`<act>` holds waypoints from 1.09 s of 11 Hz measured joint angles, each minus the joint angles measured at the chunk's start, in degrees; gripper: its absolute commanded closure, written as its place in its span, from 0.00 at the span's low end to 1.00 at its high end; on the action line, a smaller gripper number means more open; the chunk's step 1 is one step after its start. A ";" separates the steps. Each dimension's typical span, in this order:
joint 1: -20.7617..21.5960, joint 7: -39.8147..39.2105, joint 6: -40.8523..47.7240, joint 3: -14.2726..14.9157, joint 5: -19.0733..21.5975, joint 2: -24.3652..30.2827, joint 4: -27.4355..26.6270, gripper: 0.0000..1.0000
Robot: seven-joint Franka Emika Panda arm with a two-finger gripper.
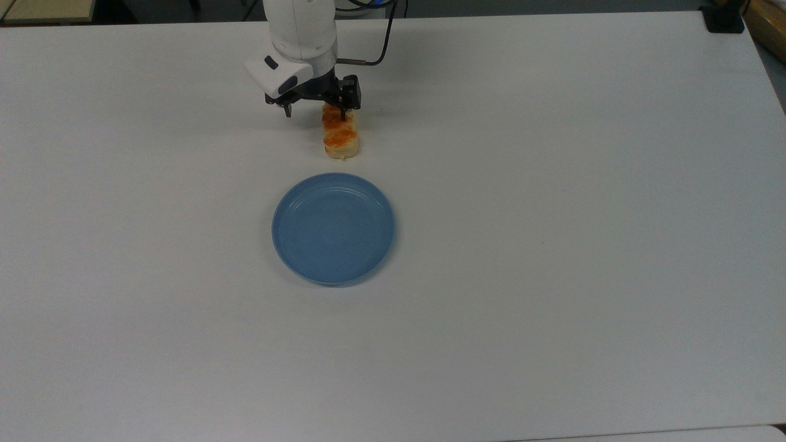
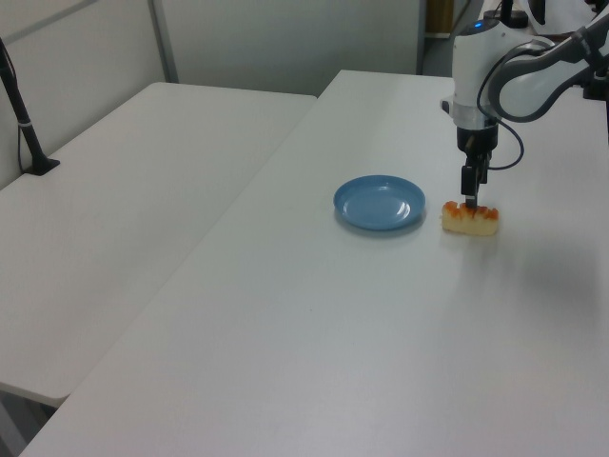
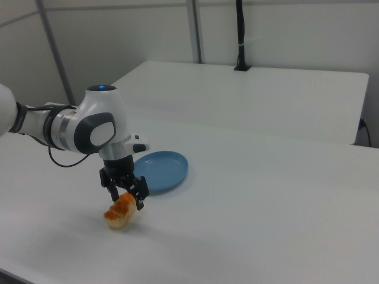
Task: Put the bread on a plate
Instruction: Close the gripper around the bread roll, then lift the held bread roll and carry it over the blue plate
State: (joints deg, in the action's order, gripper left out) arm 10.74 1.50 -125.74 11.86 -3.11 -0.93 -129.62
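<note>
One arm reaches straight down, its gripper [image 3: 125, 196] with jaws open over the bread [image 3: 120, 210], near the plate [image 1: 333, 228].

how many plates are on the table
1. The plate lies flat near the middle of the white table, empty. The bread sits apart from it, just above it in the top view, under the end effector. Nothing looks hidden.
</note>
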 measured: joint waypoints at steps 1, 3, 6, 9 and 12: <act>-0.01 0.00 0.01 0.02 0.82 0.12 0.25 0.00; 0.00 0.00 0.03 0.02 2.37 0.20 0.53 0.00; 0.59 0.00 0.08 -0.05 3.36 0.14 0.45 0.00; 1.64 0.01 0.08 -0.20 3.37 -0.90 0.20 0.00; 2.94 0.07 0.02 -0.30 3.38 -3.60 0.16 0.33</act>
State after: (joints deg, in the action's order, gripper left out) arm 13.68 1.57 -125.73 11.56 0.27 -4.52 -129.46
